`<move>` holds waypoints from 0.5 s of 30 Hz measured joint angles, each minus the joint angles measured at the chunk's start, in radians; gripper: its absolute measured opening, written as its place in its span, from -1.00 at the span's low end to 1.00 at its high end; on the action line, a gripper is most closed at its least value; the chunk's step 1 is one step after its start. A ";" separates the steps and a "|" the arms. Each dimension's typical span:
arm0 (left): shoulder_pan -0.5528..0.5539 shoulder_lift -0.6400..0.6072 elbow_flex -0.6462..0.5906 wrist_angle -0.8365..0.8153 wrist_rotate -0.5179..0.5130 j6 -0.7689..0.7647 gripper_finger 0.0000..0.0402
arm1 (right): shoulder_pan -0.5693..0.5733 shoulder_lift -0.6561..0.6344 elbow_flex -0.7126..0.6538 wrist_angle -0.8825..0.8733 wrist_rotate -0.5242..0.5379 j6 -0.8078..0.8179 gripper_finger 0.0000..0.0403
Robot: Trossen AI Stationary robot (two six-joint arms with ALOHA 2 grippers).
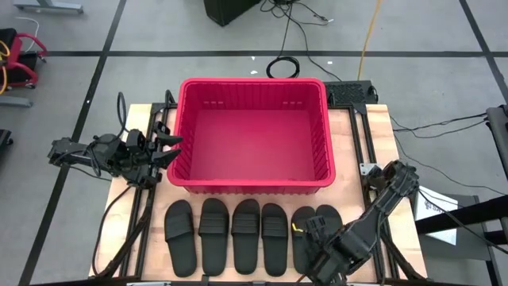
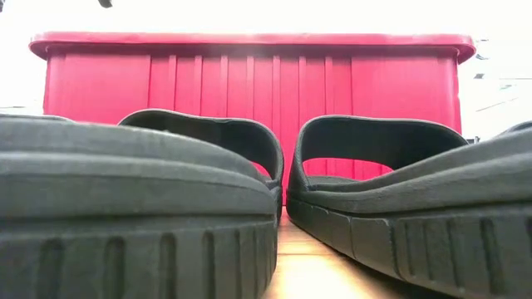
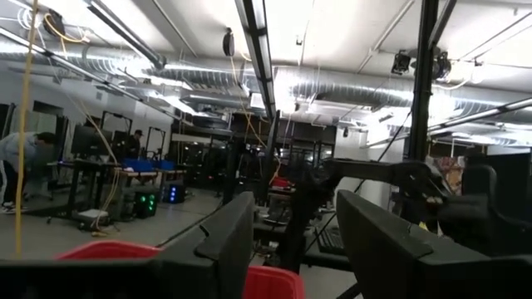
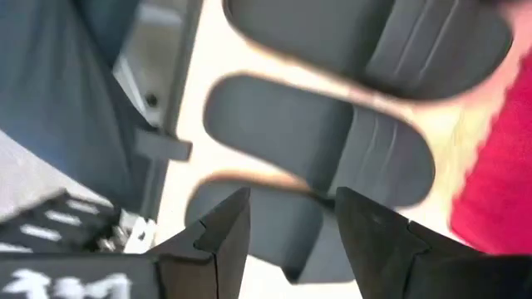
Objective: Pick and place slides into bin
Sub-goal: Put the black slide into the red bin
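Several black slides (image 1: pixel 245 234) lie side by side, soles down, along the table's near edge. In the low view two of them (image 2: pixel 208 166) stand close in front of the red bin (image 2: pixel 249 83). The bin (image 1: pixel 184 135) stands mid-table behind the row, and no slide shows inside it. My right gripper (image 1: pixel 316 258) hangs open above the two rightmost slides (image 4: pixel 332 141), pointing down, and touches nothing. My left gripper (image 1: pixel 173 148) waits open beside the bin's left wall, tipped slightly upward; the bin's rim (image 3: pixel 266 282) shows below its fingers (image 3: pixel 224 241).
Black frame rails run along both sides of the table (image 1: pixel 361 127). A white sheet (image 1: pixel 432 208) lies off the right edge. Cables trail over the floor behind the bin (image 1: pixel 282 67). A person (image 3: pixel 17 166) stands far off in the room.
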 joint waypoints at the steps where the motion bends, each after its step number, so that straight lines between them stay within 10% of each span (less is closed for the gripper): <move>1: 0.000 0.000 0.000 0.000 -0.006 0.000 -0.11 | 0.002 0.011 0.000 -0.022 0.000 0.003 -0.16; 15: 0.000 0.000 0.000 0.000 -0.027 0.011 -0.11 | 0.059 0.166 -0.011 -0.105 0.063 0.095 -0.16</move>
